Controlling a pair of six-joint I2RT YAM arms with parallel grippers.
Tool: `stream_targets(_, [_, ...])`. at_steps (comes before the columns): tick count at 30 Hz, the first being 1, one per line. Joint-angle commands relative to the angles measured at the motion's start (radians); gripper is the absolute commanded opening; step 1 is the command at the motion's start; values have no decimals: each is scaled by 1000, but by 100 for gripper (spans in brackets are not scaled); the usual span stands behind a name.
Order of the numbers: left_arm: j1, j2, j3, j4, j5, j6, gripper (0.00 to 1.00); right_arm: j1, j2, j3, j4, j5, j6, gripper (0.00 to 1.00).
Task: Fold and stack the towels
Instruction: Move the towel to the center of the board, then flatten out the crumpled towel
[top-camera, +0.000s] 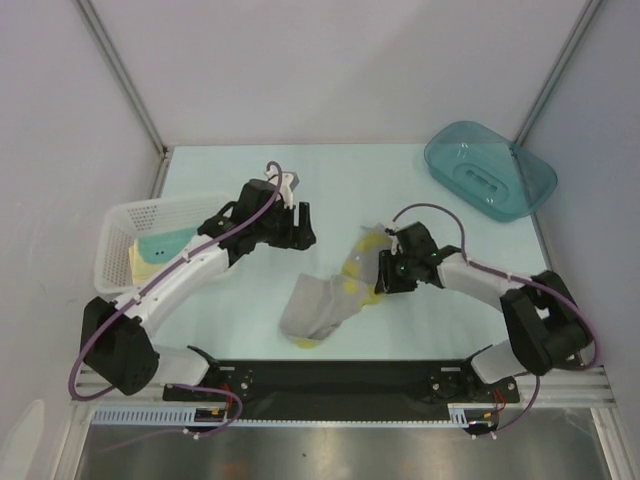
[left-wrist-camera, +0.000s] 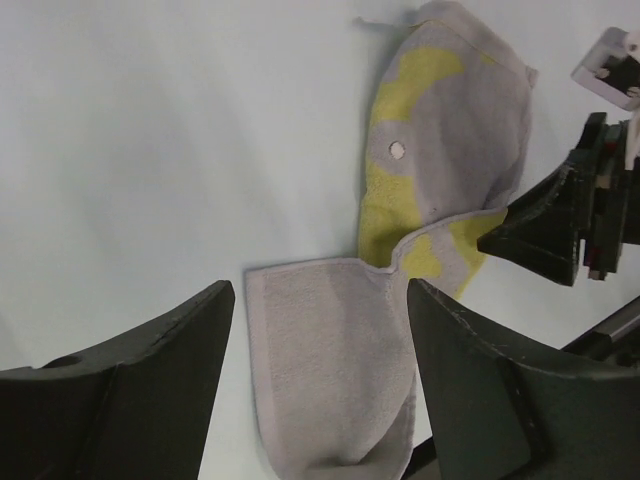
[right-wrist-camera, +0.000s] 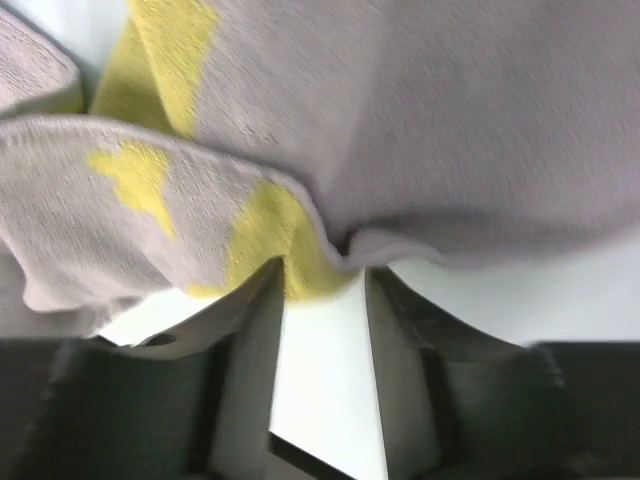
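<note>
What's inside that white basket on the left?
The white mesh basket holds soft cloth, teal and pale yellow; one piece or two, I cannot tell. The left arm crosses one side, hiding that part, and nothing beneath the cloth shows.

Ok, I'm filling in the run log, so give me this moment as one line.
step: folding grey-and-yellow towel | right gripper: part open at its edge | left gripper: open, holding nothing
</note>
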Motion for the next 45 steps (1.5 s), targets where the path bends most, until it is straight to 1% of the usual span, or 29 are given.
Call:
stream_targets(1, [4,48,66,82,93,31,75,-64,-170,-39,-104,31,61,46])
stream_targets(3, [2,95,104,117,139,37,75,-104,-276,-47,-110,8,87,52])
stream_targets(4, [2,156,121,148,155,40,74,-148,-299,-45,-115,7,95,55])
stream_targets(6, [2,219,181,189,195,40,71,-196,-326,-30,-104,25,109,55])
stream_targets(7, [1,296,204,197,202,46,71,-258,-320,-27,-96,17,111,54])
stream_targets(10, [2,411,310,225,228,83,68,-343,-248,-2,-67,-13,111,51])
stream_targets(11, [1,486,336,231,248,92,67,-377,-228,4,-61,2,109,50])
stream_targets(12, [-2,520,394,229,262,104,65,-391,-208,14,-50,8,109,50])
stream_targets(14, [-8,612,448,226,273,137,63,-417,-139,47,-44,46,101,50])
stream_targets(15, [-13,638,503,210,278,143,62,-421,-113,56,-35,60,100,50])
stream_targets(18, [-13,710,551,200,297,117,60,-420,-33,79,3,83,123,51])
stream_targets(23, [-22,723,493,275,365,56,59,-397,88,100,60,137,138,51])
stream_targets(25, [-31,718,448,314,368,34,59,-386,122,116,72,151,131,49])
stream_targets(26, [-36,720,439,321,368,31,59,-380,146,134,69,183,123,48])
stream_targets(28, [-42,732,419,330,371,19,59,-357,165,151,63,210,106,43])
stream_targets(29, [-44,734,410,335,379,13,59,-350,176,159,63,223,105,40])
stream_targets(30, [-45,737,392,350,383,2,59,-348,191,163,72,218,101,29])
stream_targets(32, [-48,729,372,355,373,-10,59,-343,211,169,89,180,77,18])
stream_targets(33, [-48,714,333,381,362,-27,59,-340,223,182,107,168,63,8])
stream_targets(34, [-48,695,304,407,351,-39,59,-336,223,189,114,156,49,2])
stream_targets(35, [-47,644,278,430,321,-52,60,-337,222,199,121,120,19,0])
stream_targets(36, [-45,625,251,447,304,-62,62,-342,213,220,111,113,9,0])
stream_targets(38, [-39,576,249,440,284,-63,64,-362,147,243,71,88,-24,0])
stream_targets(40, [-35,545,250,432,271,-53,64,-366,67,301,31,53,-58,0])
stream_targets(42, [-22,505,247,430,250,-50,64,-354,33,358,-38,17,-108,0])
stream_targets(43, [-16,491,243,430,247,-53,63,-343,6,402,-55,-30,-121,0])
stream_targets(45, [7,444,221,439,232,-85,63,-313,-19,432,-76,-68,-139,0])
